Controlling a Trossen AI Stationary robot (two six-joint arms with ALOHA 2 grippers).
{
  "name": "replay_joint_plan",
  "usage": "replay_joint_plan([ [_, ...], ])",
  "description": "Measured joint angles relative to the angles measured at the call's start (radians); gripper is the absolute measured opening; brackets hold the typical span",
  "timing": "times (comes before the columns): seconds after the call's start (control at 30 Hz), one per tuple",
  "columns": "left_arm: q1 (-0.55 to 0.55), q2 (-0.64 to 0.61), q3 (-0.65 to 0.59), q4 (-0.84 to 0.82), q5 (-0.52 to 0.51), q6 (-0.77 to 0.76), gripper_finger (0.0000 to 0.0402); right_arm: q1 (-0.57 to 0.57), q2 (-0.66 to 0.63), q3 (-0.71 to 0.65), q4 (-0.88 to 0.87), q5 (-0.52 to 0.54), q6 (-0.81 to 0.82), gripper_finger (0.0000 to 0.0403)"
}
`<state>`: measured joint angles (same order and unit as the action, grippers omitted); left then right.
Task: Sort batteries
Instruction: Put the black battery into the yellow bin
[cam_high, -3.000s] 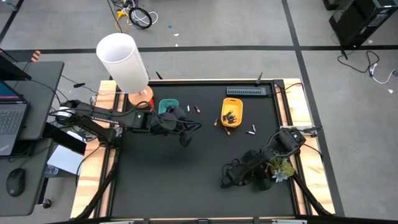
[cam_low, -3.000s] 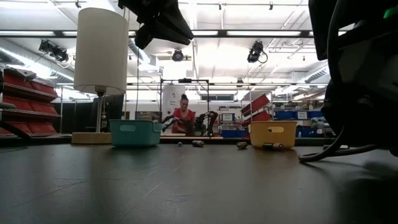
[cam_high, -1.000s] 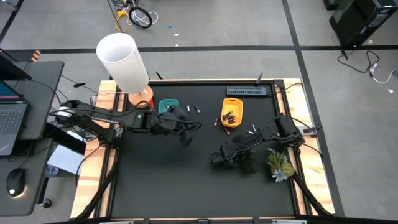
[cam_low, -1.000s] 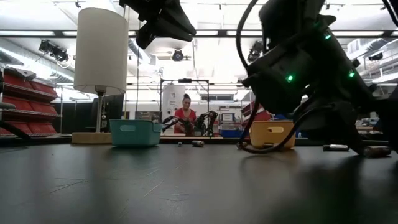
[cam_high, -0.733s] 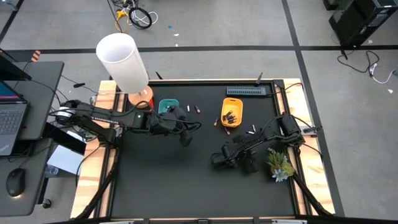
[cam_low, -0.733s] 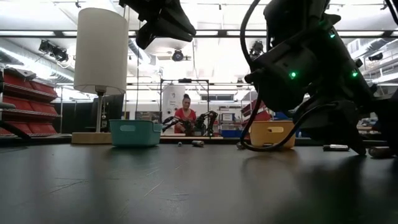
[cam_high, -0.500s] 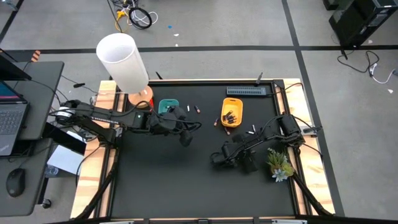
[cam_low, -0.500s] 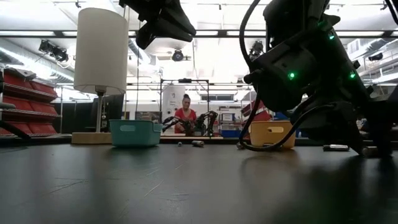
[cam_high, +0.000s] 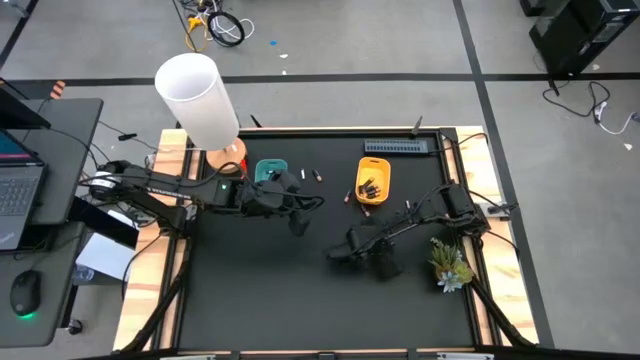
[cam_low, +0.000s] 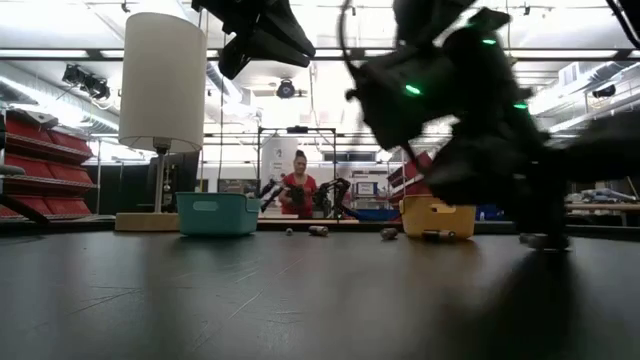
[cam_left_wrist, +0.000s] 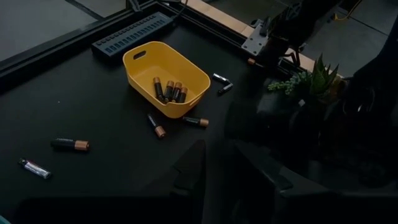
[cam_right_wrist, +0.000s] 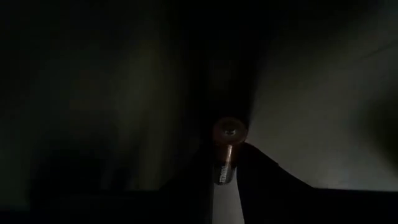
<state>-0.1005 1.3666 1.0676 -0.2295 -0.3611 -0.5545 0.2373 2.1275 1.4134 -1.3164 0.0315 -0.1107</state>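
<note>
Loose batteries lie on the black table: two near the teal tray (cam_high: 312, 176), dark copper-ended ones (cam_left_wrist: 156, 126) (cam_left_wrist: 196, 122) beside the yellow tray (cam_high: 372, 180), whitish ones (cam_high: 407, 208) to its right. Several dark batteries lie inside the yellow tray (cam_left_wrist: 169, 90). My right gripper (cam_high: 336, 252) is near the table's middle, shut on a copper-ended battery (cam_right_wrist: 229, 138). My left gripper (cam_high: 297, 222) hangs high beside the teal tray (cam_high: 270, 172); a narrow gap shows between its fingers (cam_left_wrist: 191, 174), nothing in it. My right gripper pinches the dark battery by its body (cam_right_wrist: 225, 165) between its two fingers. The battery lies along the fingers, its copper end (cam_right_wrist: 229, 132) sticking out past the fingertips. The view is too dark to show what lies under it.
A white-shaded lamp (cam_high: 195, 100) stands at the far left corner, a grey strip (cam_high: 395, 147) along the far edge, a small plant (cam_high: 450, 265) at the right edge. A person (cam_low: 298, 190) stands in the room beyond the table.
My right gripper has moved toward the table's left edge, away from the plant, and has risen; the low view shows it blurred in motion.
</note>
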Motion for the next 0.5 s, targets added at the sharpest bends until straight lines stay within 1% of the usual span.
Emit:
replay_joint_plan([
  [0.1, 0.0, 0.0, 0.0, 0.0, 0.0, 0.0, 0.0091, -0.029, -0.005, 0.065, 0.032, 0.017, -0.007, 0.0046],
  [0.2, 0.0, 0.0, 0.0, -0.011, 0.0, 0.0, 0.0091, -0.061, -0.013, 0.144, 0.005, 0.025, -0.018, 0.0046],
  [0.3, 0.0, -0.006, 0.004, -0.073, -0.003, -0.033, 0.0091, -0.099, -0.046, 0.223, -0.015, 0.025, -0.018, 0.0046],
  [0.37, 0.0, -0.024, 0.019, -0.127, -0.038, -0.079, 0.009, -0.13, -0.087, 0.253, -0.021, 0.025, -0.016, 0.0046],
  [0.5, 0.0, -0.09, 0.055, -0.164, -0.166, -0.098, 0.009, -0.201, -0.221, 0.255, 0.018, 0.026, -0.016, 0.0046],
])
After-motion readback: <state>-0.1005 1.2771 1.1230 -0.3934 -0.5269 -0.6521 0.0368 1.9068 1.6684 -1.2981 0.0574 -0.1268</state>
